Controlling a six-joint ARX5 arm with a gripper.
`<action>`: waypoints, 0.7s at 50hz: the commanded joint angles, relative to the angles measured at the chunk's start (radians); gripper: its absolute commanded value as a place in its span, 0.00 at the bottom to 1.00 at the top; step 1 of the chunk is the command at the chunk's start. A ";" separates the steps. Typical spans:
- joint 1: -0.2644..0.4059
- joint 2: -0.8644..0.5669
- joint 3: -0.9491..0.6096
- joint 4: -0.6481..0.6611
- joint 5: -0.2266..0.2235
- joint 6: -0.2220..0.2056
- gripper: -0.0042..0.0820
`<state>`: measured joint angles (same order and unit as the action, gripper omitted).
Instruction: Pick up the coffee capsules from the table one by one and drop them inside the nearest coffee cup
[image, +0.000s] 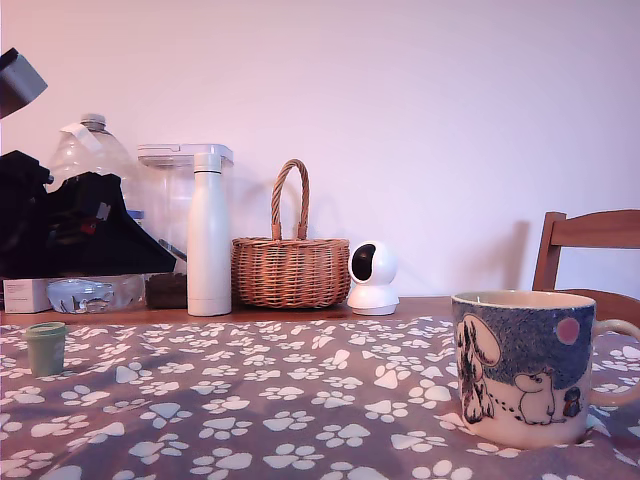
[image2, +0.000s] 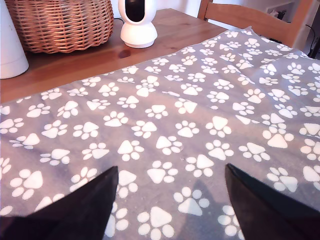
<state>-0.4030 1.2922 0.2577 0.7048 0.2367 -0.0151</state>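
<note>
The gripper (image2: 170, 200) hangs released and empty over bare cloth of the table (image: 300, 420), its 2 fingers spread wide. Only 1 coffee capsule (image: 45, 348) shows, upright, well apart from the coffee cup (image: 523, 365), toward the exterior view's left. Best, I judge, to centre over the capsule, descend straight, and close gently below its rim.

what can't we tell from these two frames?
- Inside of the coffee cup: the exterior view is side-on, so the wall hides any contents.
- Cup handle: cut by the exterior view's right edge.
- Coffee capsule: absent from the wrist view, which shows only cloth between the open tool fingers.
- Arm in the exterior view: a dark mass at the left edge; the tool cannot be picked out there.
</note>
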 joint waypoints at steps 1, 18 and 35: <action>0.003 0.004 -0.012 -0.032 -0.005 -0.004 0.73; 0.003 0.003 -0.020 -0.022 -0.007 -0.016 0.73; 0.004 0.003 -0.149 0.211 -0.096 -0.087 0.73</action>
<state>-0.4030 1.2919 0.1341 0.8764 0.1577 -0.0811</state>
